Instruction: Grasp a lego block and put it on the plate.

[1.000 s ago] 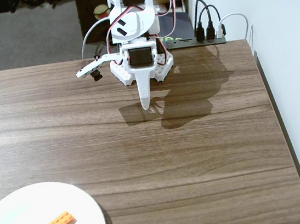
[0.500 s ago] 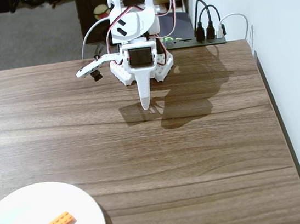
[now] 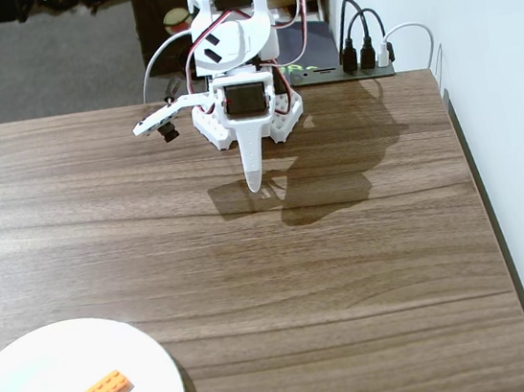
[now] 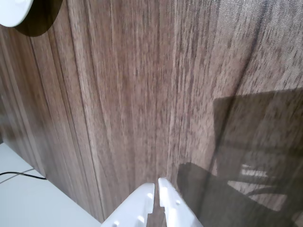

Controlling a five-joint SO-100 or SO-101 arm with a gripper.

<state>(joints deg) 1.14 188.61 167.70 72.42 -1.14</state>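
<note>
Fixed view: I see the wooden table [image 3: 349, 271], bare across the middle. White round plate [image 3: 35, 380] sits at its near left corner. SO-100 arm [image 3: 236, 54] is folded at the far edge. Gripper [image 4: 156, 188] has its fingers pressed together, holding nothing, well apart from the plate. Orange lego block [image 3: 108, 388] lies flat on the plate.

Small orange lego block [image 3: 108, 388] lies flat, slightly askew, on the white plate [image 3: 33, 361].
</note>
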